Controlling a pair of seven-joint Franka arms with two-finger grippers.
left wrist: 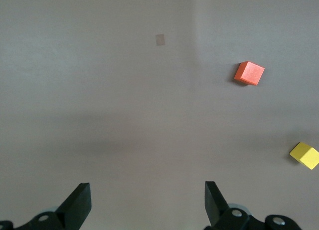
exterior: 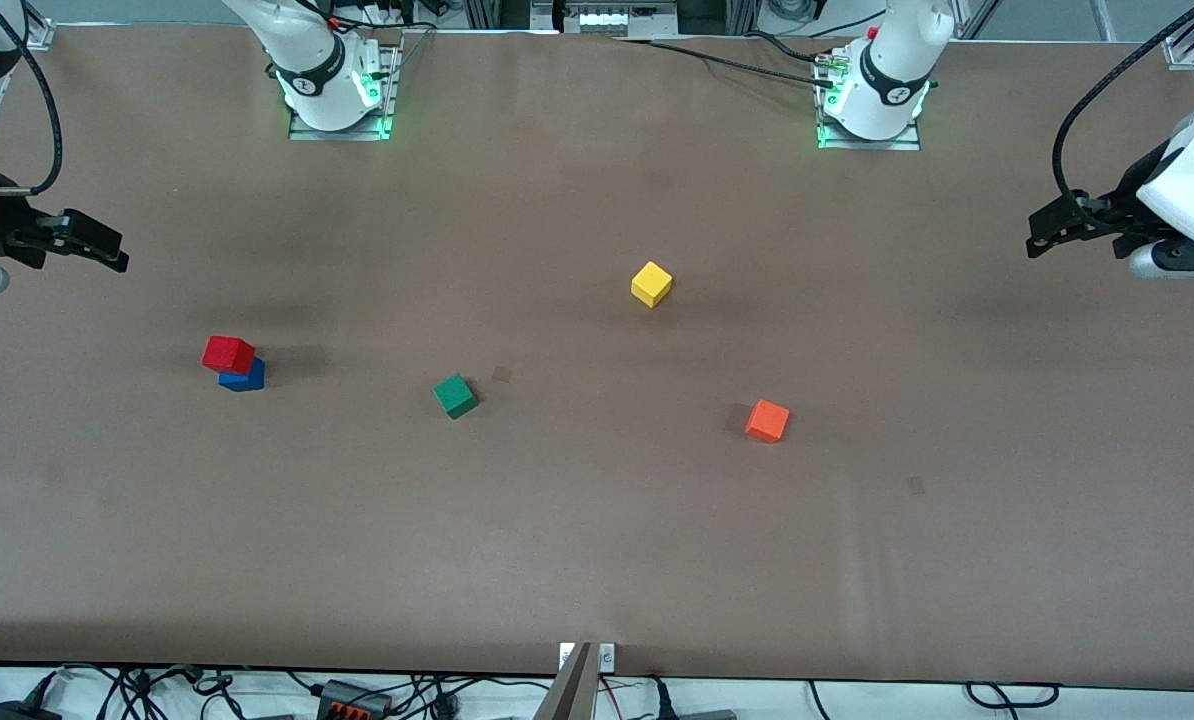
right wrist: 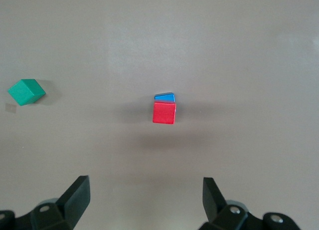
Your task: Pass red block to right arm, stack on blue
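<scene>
The red block (exterior: 228, 353) sits on the blue (exterior: 245, 378); the left pincer (left wrist: 148, 202) and the right pincer (right wrist: 146, 200) hang wide open, empty.

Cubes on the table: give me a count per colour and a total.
red cube: 1, on the blue
blue cube: 1
green cube: 1
yellow cube: 1
orange cube: 1
Total: 5

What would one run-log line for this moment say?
red block: stacked on blue block | right gripper: open, empty | left gripper: open, empty
</scene>
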